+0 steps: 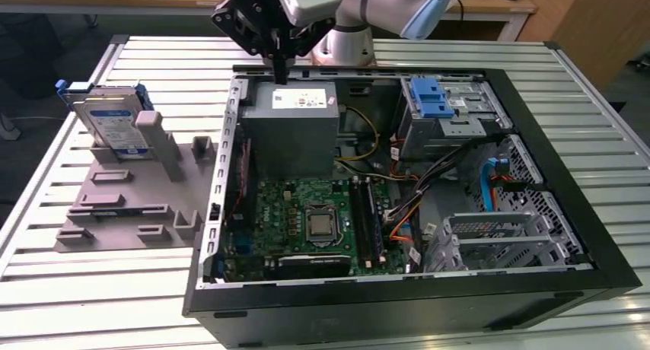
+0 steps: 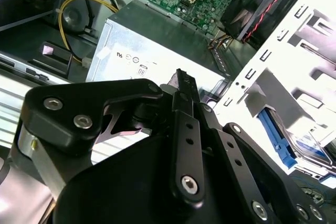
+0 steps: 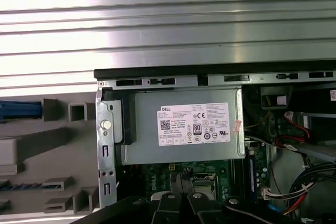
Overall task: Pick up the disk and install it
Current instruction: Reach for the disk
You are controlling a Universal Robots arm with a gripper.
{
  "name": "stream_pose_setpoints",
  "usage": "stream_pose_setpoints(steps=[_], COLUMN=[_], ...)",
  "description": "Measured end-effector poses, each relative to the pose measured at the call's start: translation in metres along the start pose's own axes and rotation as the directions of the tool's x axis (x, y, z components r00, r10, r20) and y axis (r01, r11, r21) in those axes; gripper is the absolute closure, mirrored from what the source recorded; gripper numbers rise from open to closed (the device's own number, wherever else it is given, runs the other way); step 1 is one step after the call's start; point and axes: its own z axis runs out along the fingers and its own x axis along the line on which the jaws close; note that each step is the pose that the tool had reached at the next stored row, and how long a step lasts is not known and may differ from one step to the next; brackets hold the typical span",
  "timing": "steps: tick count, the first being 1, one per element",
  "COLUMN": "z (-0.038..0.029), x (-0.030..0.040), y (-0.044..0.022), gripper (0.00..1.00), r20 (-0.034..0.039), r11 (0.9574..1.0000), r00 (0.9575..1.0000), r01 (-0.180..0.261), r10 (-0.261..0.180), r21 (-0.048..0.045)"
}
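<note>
Standing on edge in the grey stand point(image 1: 127, 190), the disk point(image 1: 109, 125) faces the camera with its label, blue carrier frame showing at both sides, a grey post of the stand just beside it. It sits at the exterior view's left, on the slatted tabletop point(image 1: 61, 289) and outside the open computer case point(image 1: 568, 137). It has not been picked up.

The tool point(image 1: 276, 72) hangs well apart from the disk, above the rear rim of the case and over the power supply point(image 1: 289, 129). In both wrist views its fingers point(image 2: 184, 85) look pressed together with nothing between them.

I judge the step in hand to be the reach for the disk. To do it well, the tool should clear the case rim before crossing toward the stand. Its jaws need to part wider than the disk's thickness before descending. It should close on the upper edge across the flat faces, away from the post, squarely enough that the disk cannot tilt. Drawing it straight up along the slot would keep the carrier from catching the stand.
</note>
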Motion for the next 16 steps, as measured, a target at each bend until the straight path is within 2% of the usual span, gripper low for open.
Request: stream_pose_setpoints(steps=[6, 13, 16], z=[0.0, 0.0003, 0.0004], x=[0.0064, 0.0166, 0.0206], y=[0.0006, 0.0084, 0.0094], gripper=[0.89, 0.89, 0.89], r20=[0.0001, 0.0, 0.0001], r11=[1.0, 1.0, 1.0], r00=[1.0, 1.0, 1.0], r01=[0.0, 0.0, 0.0], r10=[0.0, 0.0, 0.0], r21=[0.0, 0.0, -0.0001])
